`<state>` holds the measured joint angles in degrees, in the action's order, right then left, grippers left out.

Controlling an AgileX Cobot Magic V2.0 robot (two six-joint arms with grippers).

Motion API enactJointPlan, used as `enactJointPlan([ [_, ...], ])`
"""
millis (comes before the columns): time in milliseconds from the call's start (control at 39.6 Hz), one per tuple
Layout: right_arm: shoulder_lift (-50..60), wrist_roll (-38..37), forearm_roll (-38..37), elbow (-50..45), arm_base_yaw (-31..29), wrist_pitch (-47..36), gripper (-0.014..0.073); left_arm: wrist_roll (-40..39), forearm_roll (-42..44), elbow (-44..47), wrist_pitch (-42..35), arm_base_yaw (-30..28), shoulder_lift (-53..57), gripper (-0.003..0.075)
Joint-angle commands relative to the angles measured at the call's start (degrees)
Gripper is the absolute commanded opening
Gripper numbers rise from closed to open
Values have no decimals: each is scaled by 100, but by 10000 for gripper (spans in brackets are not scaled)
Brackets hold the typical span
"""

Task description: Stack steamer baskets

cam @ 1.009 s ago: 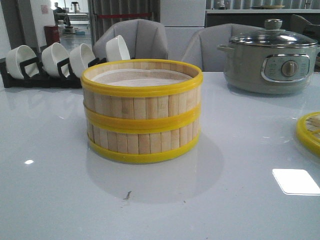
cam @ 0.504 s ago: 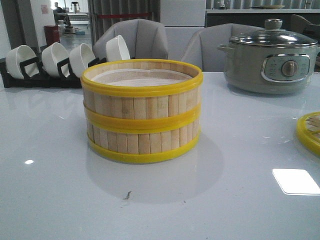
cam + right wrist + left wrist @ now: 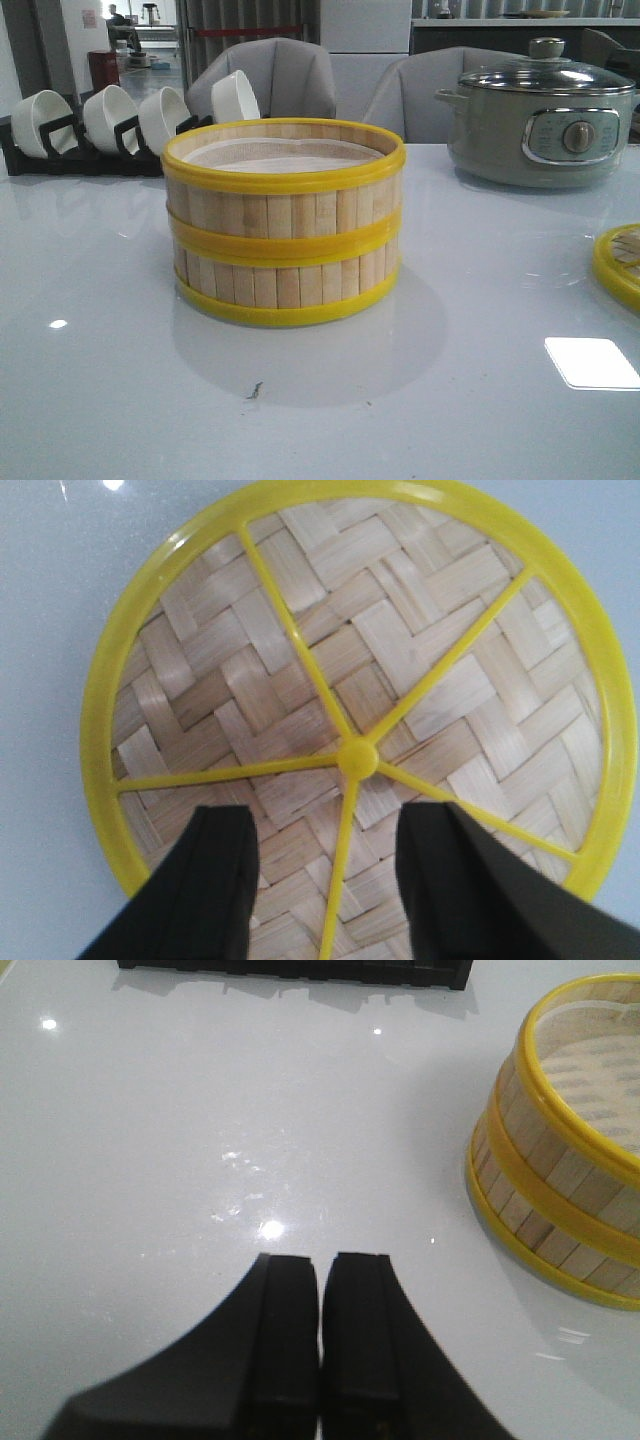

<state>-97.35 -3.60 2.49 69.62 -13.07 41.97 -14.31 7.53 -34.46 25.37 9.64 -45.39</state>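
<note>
Steamer baskets (image 3: pixel 284 222) sit one on the other on the pale surface (image 3: pixel 120 400), off to one side beyond the left gripper (image 3: pixel 320 1345), whose fingers are pressed together and hold nothing. The right gripper (image 3: pixel 325 875) hangs over the woven lid (image 3: pixel 360 680), fingers spread apart, straddling its centre hub. Bamboo slats look light and stiff, though the glossy yellow rims may be slippery; pinching the wall just under the top rim seems safest. Stacking appears incomplete.
</note>
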Motion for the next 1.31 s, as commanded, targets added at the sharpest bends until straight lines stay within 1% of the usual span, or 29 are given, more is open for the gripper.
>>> enactJointPlan([
  [0, 187, 86, -71, 206, -62, -186, 433, -42, 12, -151, -451, -3, 50, 109],
  [303, -118, 86, -83, 268, -109, -117, 433, -42, 12, -151, -451, -3, 50, 109],
  [454, -213, 81, -83, 268, -109, -215, 433, -42, 12, -151, -451, -3, 50, 109],
  [832, -229, 81, -78, 268, -139, -459, 433, -42, 12, -151, -451, -3, 50, 109],
  [1286, -323, 81, -78, 268, -146, -494, 433, -42, 12, -151, -451, -3, 50, 109],
])
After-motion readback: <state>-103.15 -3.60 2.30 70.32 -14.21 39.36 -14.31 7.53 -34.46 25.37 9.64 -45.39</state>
